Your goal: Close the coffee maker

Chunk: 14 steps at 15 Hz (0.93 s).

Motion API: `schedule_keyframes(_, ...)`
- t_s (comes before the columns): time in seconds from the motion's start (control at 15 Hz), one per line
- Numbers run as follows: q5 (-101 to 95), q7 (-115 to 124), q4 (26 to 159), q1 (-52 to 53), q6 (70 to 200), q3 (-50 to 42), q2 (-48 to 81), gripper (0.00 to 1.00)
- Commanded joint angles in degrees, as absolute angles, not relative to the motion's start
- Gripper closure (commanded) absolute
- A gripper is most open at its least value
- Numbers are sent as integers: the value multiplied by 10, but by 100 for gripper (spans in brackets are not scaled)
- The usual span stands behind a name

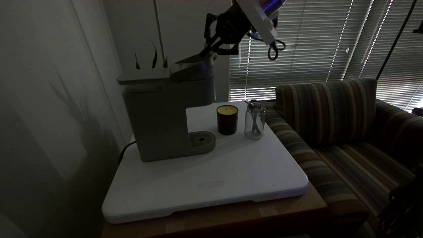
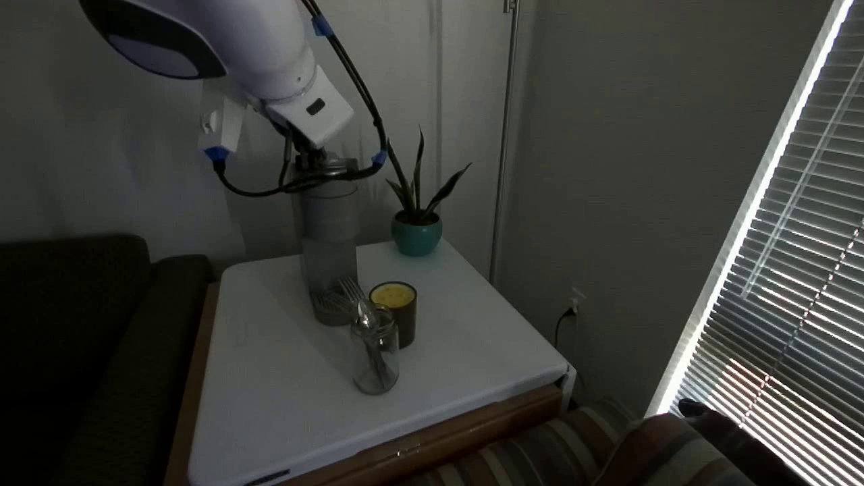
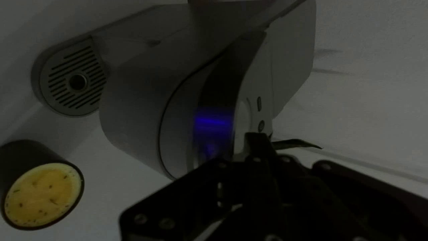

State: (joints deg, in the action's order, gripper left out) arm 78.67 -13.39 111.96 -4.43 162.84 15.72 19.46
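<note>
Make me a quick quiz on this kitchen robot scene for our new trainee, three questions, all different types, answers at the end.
1. Multiple choice: the plant pot is A) red, B) white, C) teal.
2. True or false: the glass jar holds a fork.
3. Fill in the blank: the gripper is by the top of the ____.

Key: 1 C; 2 true; 3 coffee maker.

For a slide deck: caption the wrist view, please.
Gripper at the top of the coffee maker, candle lower left.
</note>
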Motion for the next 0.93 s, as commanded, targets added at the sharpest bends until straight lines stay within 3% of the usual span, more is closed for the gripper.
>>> schedule_keyframes(0.0, 903, -247, 1162, -75, 1606, 171, 176, 100)
schedule_keyframes(0.47, 1172, -556, 1187, -122, 1367, 148, 197, 100)
schedule_keyframes(0.67, 1164, -563, 1208, -67, 1252, 69, 222, 100)
schedule_keyframes(0.87, 1132, -529, 1205, -34, 1220, 26, 237, 100)
